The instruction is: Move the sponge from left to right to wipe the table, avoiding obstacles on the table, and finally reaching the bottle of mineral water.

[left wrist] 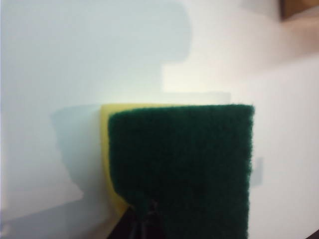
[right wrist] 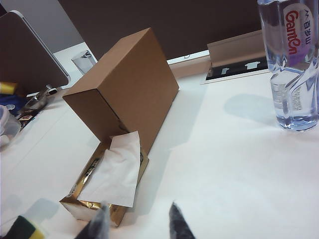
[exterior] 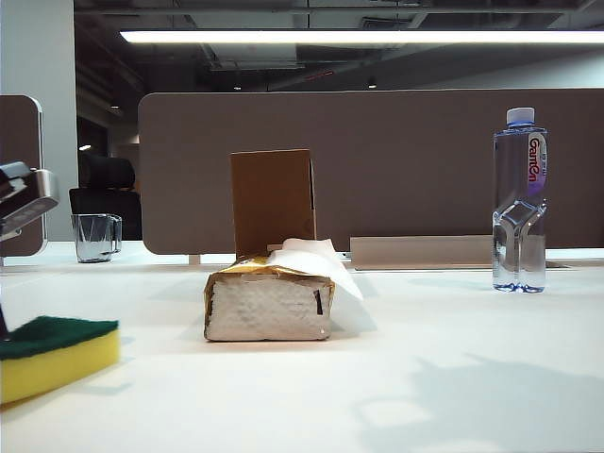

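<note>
My table is a plain white top, smooth and bare over most of its near side. Taking the cardboard box as my mark: it stands upright on the white surface around the middle. Just in front of it lies the gold-wrapped tissue pack, one white sheet sticking out; whether the two touch I cannot tell. Well off to the box's right stands the bottle of mineral water. Far to its left and nearer the camera sits the sponge, green side up. Behind and to the left stands a clear glass mug.
</note>
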### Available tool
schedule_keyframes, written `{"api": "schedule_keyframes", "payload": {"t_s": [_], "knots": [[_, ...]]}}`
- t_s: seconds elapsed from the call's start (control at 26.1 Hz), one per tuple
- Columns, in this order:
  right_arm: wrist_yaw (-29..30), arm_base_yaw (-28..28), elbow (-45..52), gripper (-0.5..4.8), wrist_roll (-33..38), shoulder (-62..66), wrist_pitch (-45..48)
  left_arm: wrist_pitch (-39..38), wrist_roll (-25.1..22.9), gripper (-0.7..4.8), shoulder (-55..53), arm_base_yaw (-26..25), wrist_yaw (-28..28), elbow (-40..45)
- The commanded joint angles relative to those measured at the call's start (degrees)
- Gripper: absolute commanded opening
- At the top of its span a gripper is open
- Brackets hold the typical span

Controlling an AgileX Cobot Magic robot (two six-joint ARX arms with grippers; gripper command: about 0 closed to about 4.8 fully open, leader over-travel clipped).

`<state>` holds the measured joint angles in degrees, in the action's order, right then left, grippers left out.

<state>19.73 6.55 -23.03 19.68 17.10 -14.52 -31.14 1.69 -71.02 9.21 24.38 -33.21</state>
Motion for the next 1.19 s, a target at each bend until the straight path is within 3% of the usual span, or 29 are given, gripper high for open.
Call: {"api": "schedule_keyframes", "payload": {"t_s": [0.04,0.31,0.73,0.88,1.19], "knots": [[1.4,0.0,-0.3,1.57,-0.2,0.0,0.6,3.7,3.8,-0.06,0.0,2.7,-1.4,0.5],[1.4,0.0,-0.7,1.57,-0.2,-0.8,0.4,7.7,8.9,-0.06,-0.1,7.6,-2.5,0.7],[1.4,0.0,-1.6,1.57,-0.2,-0.8,-0.4,8.0,8.9,-0.06,-0.2,9.4,-1.5,0.8],[1.5,0.0,-1.6,1.57,-0.2,-0.8,-0.4,9.5,9.0,-0.06,-1.7,13.3,-3.2,0.8],[2.5,0.0,-1.6,1.57,-0.2,-1.1,-0.9,18.1,15.8,-0.06,-8.1,21.7,-3.8,0.8]]}}
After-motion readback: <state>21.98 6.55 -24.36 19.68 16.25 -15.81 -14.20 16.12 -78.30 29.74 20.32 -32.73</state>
